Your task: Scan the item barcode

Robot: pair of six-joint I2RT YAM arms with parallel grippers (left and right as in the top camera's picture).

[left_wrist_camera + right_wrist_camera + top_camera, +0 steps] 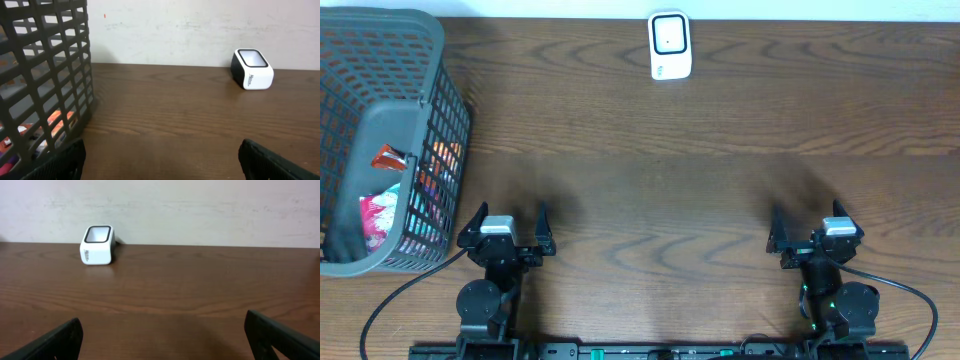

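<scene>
Left gripper point(510, 216) and right gripper point(806, 224): I see both jaws spread wide, nothing between them, raised near the table point(660, 170) front edge. Packets point(378, 215) lie inside the grey basket point(448, 120) by my left arm. White scanner point(670, 45) stands at far centre, well apart from both.

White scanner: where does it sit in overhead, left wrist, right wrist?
Overhead: white scanner top centre, at the far table edge.
Left wrist: white scanner upper right, near the pale wall.
Right wrist: white scanner upper left, near the wall.
Shared landmark: far table edge under the pale wall.
</scene>
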